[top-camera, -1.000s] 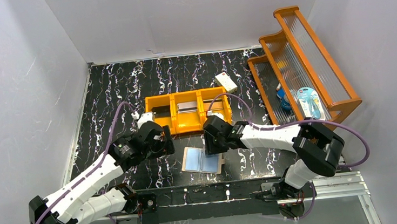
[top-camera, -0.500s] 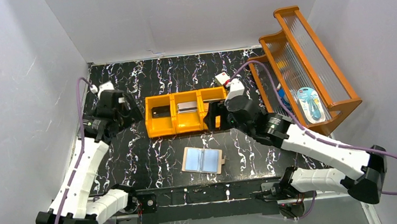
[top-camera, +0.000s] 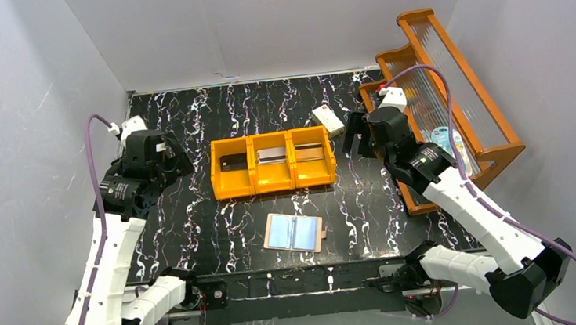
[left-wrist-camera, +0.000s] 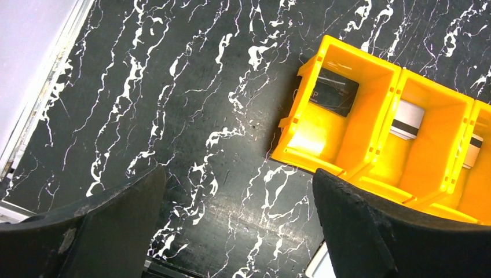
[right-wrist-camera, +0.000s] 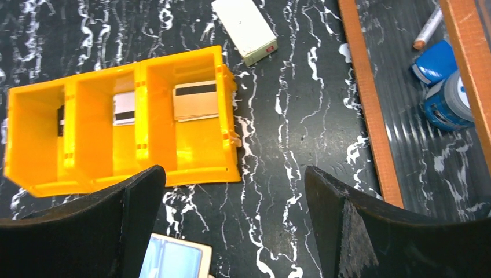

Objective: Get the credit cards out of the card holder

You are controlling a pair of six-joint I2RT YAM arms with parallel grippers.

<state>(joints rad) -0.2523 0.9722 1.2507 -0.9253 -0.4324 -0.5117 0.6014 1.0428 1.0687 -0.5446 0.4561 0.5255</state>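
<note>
Left gripper (left-wrist-camera: 237, 194) and right gripper (right-wrist-camera: 231, 200) stood jaws apart, empty. The credit cards (right-wrist-camera: 195, 100) lay in the bin (top-camera: 274, 182) between them. The card holder (top-camera: 294, 233), open nearer the bases, looked emptied, so the extraction step seemed complete.

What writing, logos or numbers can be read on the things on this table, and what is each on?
"P": what looks like one pale letter, on the black card in the orange plastic three-compartment bin.
Red label on the white rectangular box: too small to read.
White marks on the blue round container in the brown wooden rack: blurred.
Nothing else is readable.
</note>
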